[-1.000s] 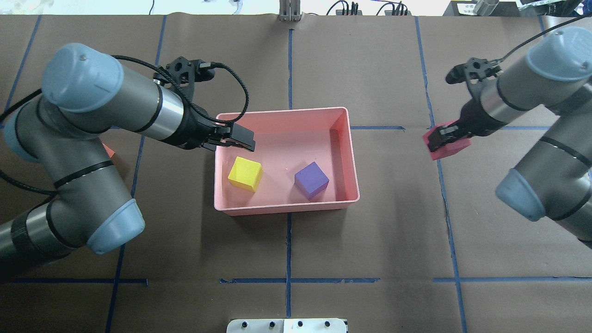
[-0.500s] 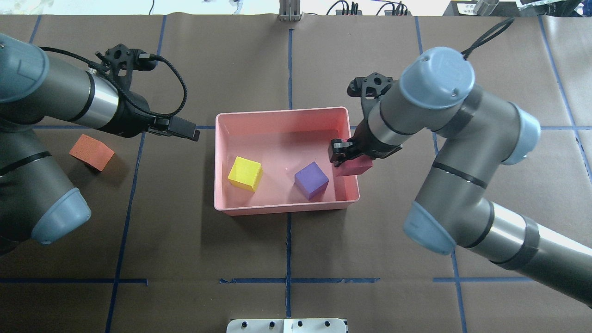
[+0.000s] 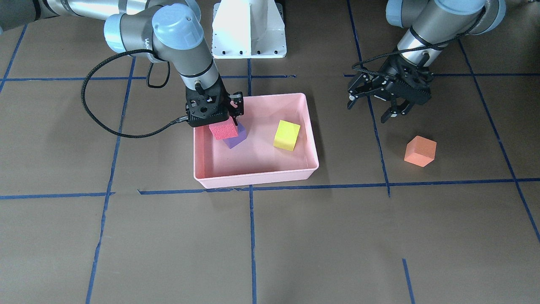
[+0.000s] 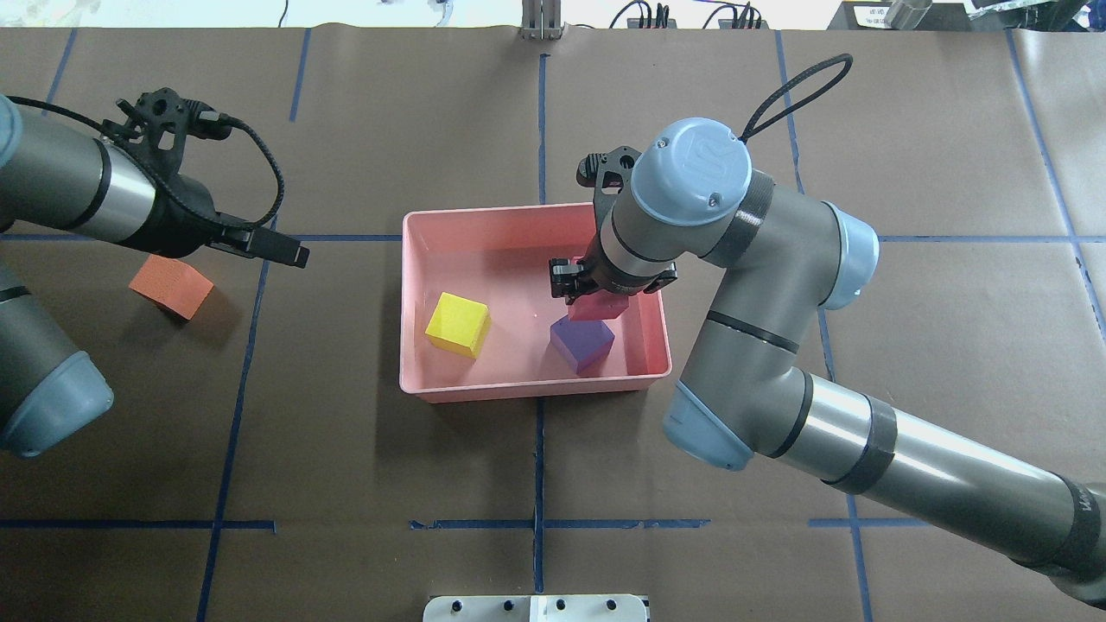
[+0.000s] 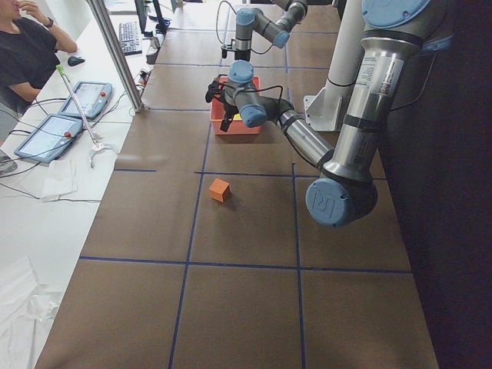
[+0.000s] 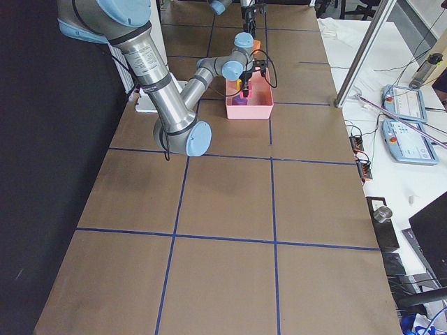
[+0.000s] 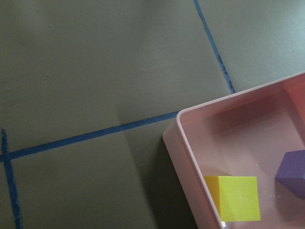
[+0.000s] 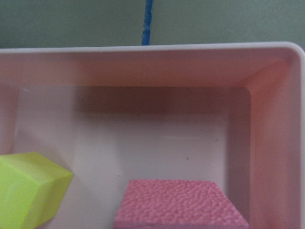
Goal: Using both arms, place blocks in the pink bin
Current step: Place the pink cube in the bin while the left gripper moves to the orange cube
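Observation:
The pink bin (image 4: pixel 518 210) sits mid-table and holds the yellow-green block (image 4: pixel 458 324) and the purple block (image 4: pixel 583 345). My right gripper (image 4: pixel 596 298) is shut on the red-pink block (image 3: pixel 223 130) and holds it inside the bin's outline, just above the purple block (image 3: pixel 236 140). The right wrist view shows the red-pink block (image 8: pixel 181 205) over the bin floor. My left gripper (image 3: pixel 371 112) is open and empty, left of the bin, a little away from the orange block (image 4: pixel 171 287), which lies on the table.
The white pedestal base (image 3: pixel 249 33) stands on my side of the bin. Blue tape lines cross the brown table cover. In the exterior left view an operator (image 5: pixel 31 54) sits beside tablets (image 5: pixel 46 134) on a side bench.
My right arm carried the red-pink block from the table right of the bin to over the bin, above the purple block. My left gripper drew back left, from above the bin's edge, towards the orange block.

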